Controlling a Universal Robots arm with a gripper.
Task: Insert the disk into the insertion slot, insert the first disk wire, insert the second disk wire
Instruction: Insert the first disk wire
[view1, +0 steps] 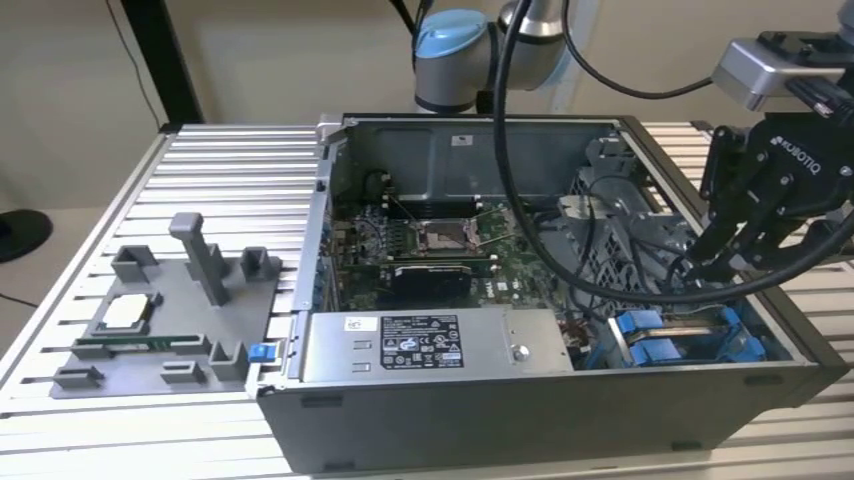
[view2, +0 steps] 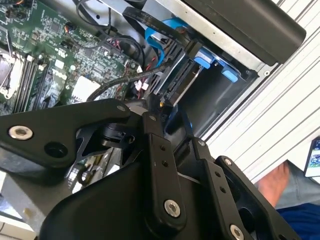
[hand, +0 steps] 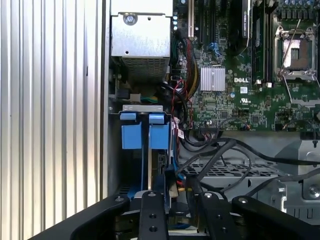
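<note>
Showing a flat rectangular silver-beige hard drive clipped in a bright blue plastic frame (view1: 641, 340), standing on edge inside a rectangular dark grey drive bay with blue tabs (view2: 220, 97), in the corner of the case toward the exterior view's right. Showing two of those blue tabs side by side at the bay's mouth in the first wrist view. Reaching down into that corner with a black two-fingered gripper (view1: 707, 268), holding nothing, jaws open above a small black cable plug (view2: 170, 95), just beside the hard drive's end; not possible to tell whether touching the drive. Trailing a thin black braided wire (view2: 107, 89) from the plug back over a green motherboard (view1: 427, 240). Enclosing all of this in an open grey metal computer case (view1: 534, 420), with a labelled grey power-supply box (view1: 427, 345) lying along the near wall, just beside the drive bay toward the exterior view's left. Resting the case on a ribbed silver aluminium table (view1: 227, 160). Sharing that table, well apart toward the exterior view's left, with a grey plastic fixture block with upright posts (view1: 174, 300).
</note>
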